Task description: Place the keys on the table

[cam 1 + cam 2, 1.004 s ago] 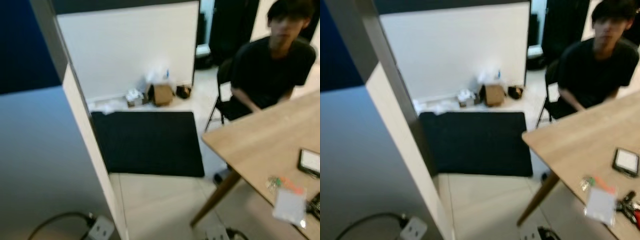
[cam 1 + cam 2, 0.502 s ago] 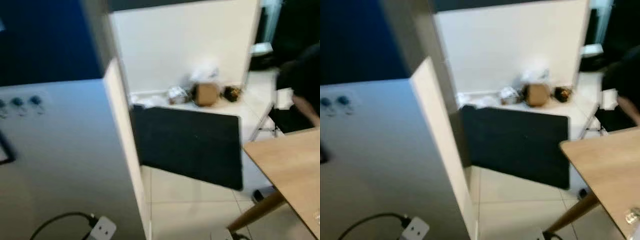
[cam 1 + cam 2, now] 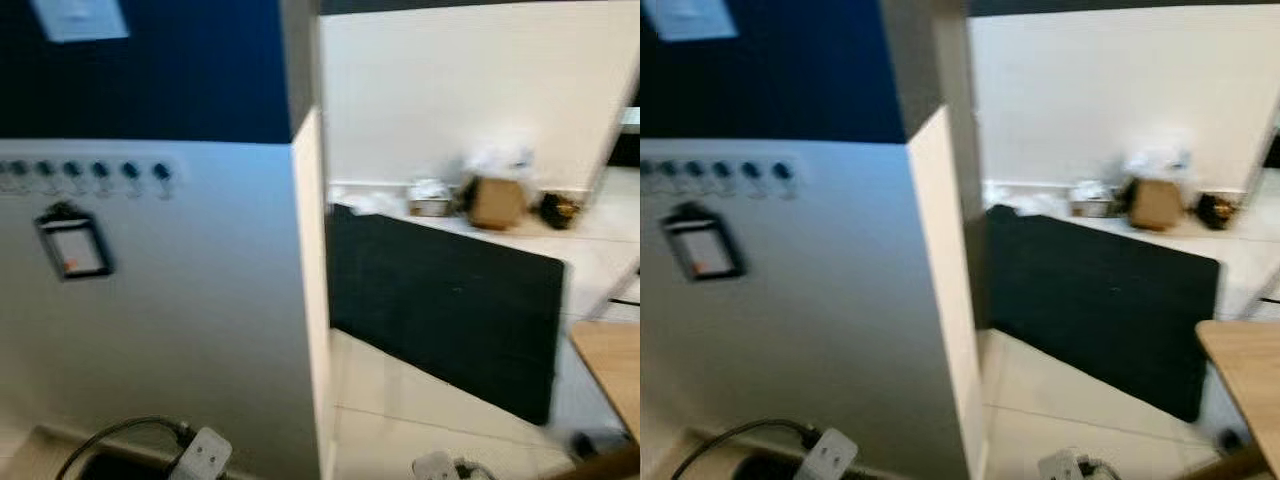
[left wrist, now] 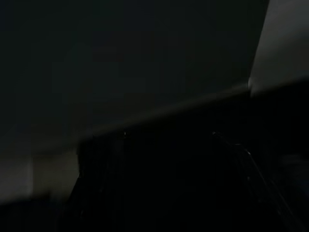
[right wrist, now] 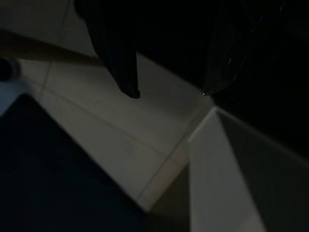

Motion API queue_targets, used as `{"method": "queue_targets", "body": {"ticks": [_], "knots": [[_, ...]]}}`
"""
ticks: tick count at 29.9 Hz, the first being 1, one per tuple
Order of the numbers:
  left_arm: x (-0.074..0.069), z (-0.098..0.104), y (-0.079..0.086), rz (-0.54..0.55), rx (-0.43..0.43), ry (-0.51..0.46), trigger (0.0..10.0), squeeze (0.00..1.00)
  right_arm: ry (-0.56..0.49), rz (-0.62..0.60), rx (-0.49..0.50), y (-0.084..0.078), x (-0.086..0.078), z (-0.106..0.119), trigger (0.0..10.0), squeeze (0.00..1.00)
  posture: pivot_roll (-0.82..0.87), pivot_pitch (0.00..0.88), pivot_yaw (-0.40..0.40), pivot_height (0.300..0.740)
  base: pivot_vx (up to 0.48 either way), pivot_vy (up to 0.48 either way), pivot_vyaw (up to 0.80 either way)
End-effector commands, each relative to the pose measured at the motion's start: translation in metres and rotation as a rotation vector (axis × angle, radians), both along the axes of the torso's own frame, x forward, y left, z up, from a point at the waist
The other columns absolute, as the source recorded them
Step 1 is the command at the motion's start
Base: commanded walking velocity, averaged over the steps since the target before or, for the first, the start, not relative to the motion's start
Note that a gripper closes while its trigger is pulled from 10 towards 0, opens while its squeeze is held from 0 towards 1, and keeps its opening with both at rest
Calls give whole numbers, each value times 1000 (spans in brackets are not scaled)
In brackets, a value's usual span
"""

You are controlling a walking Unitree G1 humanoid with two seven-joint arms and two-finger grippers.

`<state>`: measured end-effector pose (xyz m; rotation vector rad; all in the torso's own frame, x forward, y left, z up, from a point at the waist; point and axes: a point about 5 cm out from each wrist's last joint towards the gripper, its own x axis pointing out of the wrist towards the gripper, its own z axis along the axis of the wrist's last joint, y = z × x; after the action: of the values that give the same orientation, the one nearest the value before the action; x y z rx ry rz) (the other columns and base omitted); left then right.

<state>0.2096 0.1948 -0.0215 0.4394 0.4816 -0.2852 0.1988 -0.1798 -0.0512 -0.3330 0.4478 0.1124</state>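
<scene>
Head views, blurred: white wall (image 3: 200, 300) with a row of hooks (image 3: 90, 170) and a hanging tag (image 3: 72, 247), possibly the keys; I can't confirm. Table (image 3: 1250, 365) corner at far right, black mat (image 3: 450, 300) on the floor. Left wrist: too dark, end effector state unreadable. Right wrist: right end effector (image 5: 166, 92) fingers apart, empty, above floor tiles. I'd square up to the hooks before reaching.
</scene>
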Motion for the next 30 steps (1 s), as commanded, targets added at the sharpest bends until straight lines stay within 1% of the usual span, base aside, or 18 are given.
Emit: {"method": "queue_targets", "body": {"ticks": [1, 25, 30], "knots": [[0, 0, 4, 5, 12, 9, 10000, 0, 11, 5, 5, 3, -1, -1, 10000, 0, 103, 128, 76, 740, 0, 0, 800], [2, 0, 3, 5, 13, 9, 10000, 0, 9, 5, 2, 3, 1, -1, 10000, 0, 101, 126, 79, 740, 0, 0, 800], [2, 0, 3, 4, 14, 9, 10000, 0, 8, -6, 1, 3, 1, -1, 10000, 0, 101, 127, 78, 740, 0, 0, 0]]}}
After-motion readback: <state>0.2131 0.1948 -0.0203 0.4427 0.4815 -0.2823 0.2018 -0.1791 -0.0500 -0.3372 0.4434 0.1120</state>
